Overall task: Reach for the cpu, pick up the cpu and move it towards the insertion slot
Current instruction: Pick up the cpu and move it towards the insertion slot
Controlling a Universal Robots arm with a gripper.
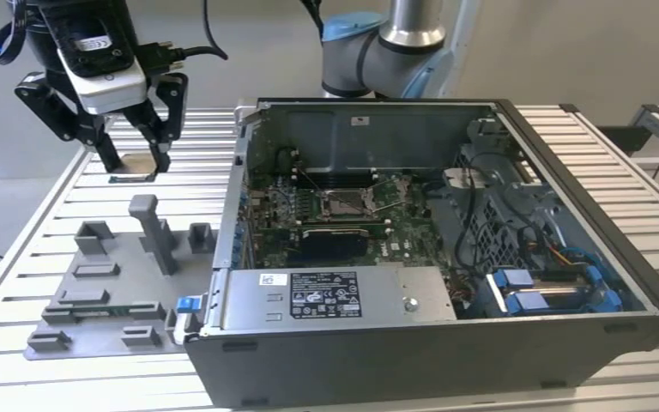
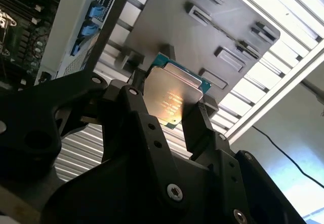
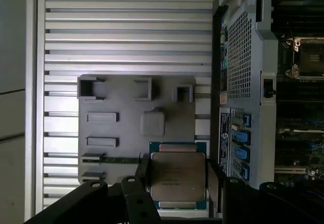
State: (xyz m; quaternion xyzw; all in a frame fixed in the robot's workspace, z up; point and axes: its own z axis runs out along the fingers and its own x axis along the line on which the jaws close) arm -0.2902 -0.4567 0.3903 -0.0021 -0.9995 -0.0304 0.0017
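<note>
Clamped by its opposite edges between the jaws of the gripper (image 3: 176, 183), the cpu (image 3: 177, 176) hangs flat and level above the grey fixture plate (image 3: 116, 102) on the slatted surface (image 1: 32, 257). Good carrying here probably means keeping it level. Farther off, inside the open computer case (image 1: 604, 249), waits the insertion slot (image 1: 342, 202), well apart.

The cpu (image 1: 138, 163) hangs in the claw (image 1: 133, 160) above the table (image 1: 66, 193), well apart from the insertion slot (image 1: 345, 202).
</note>
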